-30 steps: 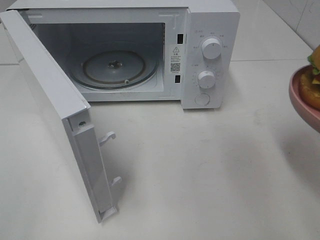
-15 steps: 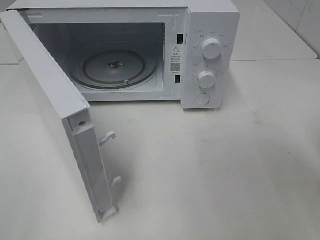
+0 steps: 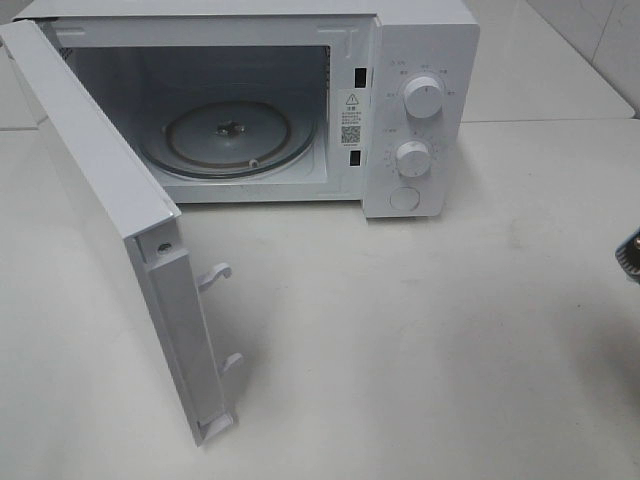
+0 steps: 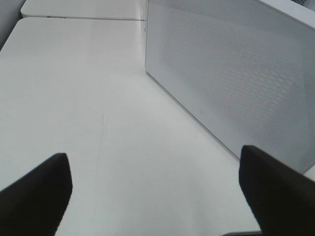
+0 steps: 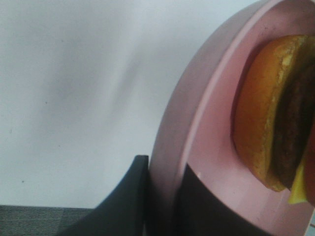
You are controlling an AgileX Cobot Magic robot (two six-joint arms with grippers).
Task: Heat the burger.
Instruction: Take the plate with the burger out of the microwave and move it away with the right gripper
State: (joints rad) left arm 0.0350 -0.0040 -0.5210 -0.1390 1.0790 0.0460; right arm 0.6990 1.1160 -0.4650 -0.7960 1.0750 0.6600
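Right gripper clamped on the rim of the pink plate, one dark finger under the outside of the rim, the other pressed on the inner face. Burger on that plate, just past the fingertips, touching the plate's floor; bottom bun, dark patty and a yellow edge showing, top out of view. Beyond the plate, plain white table.

Left gripper spread wide, holding nothing, both dark fingertips low over the table. Ahead and off to one side of it, the perforated white outer face of the microwave door, near but not touching.

From the high camera: microwave with door swung fully open, glass turntable bare inside, two knobs on its panel. At the right edge, only a small dark sliver of the right arm.
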